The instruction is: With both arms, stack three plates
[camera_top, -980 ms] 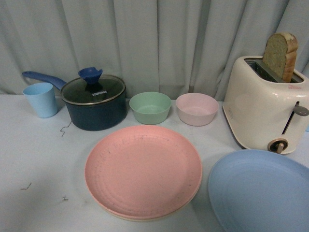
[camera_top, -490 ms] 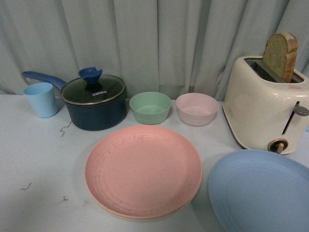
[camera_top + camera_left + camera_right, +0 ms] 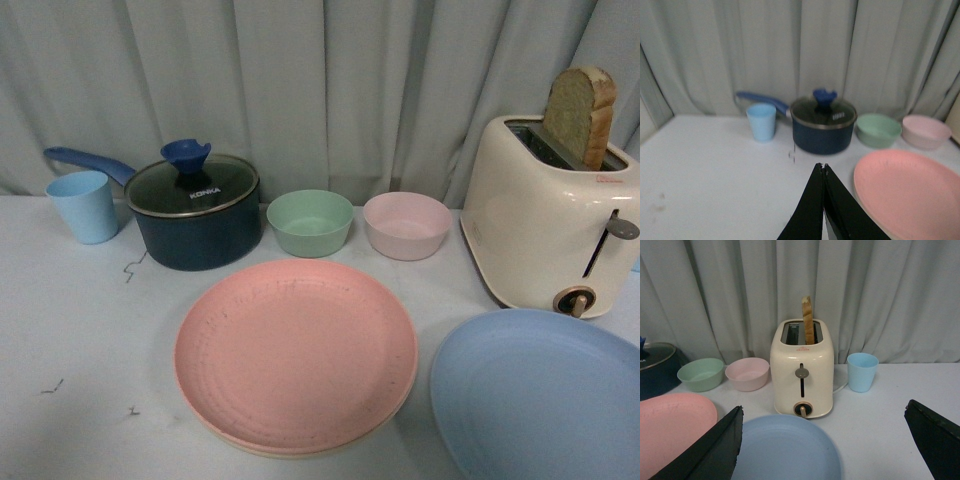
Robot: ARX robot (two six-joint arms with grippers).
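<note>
3 plates are sitting on the white table (image 3: pixel 80 330): the light blue plate (image 3: pixel 540 395) is lying alone before the toaster (image 3: pixel 540 230), while the pink plate (image 3: pixel 295 352) is resting on the cream plate (image 3: pixel 262 450) just beside it. The right gripper (image 3: pixel 824 409) is hanging spread wide and empty; the left gripper (image 3: pixel 823 167) is pressing its fingers together on nothing.

Left of the pink plate (image 3: pixel 296 355) the table (image 3: pixel 80 330) lies bare and open (only a few small specks on it). A narrow strip of table separates that plate from the blue plate (image 3: pixel 535 395). The back is closed by a row of cup (image 3: pixel 84 206), saucepan (image 3: pixel 197 215), green bowl (image 3: pixel 310 222) and pink bowl (image 3: pixel 406 225). The tall toaster (image 3: pixel 545 225) stands just behind the blue plate.
</note>
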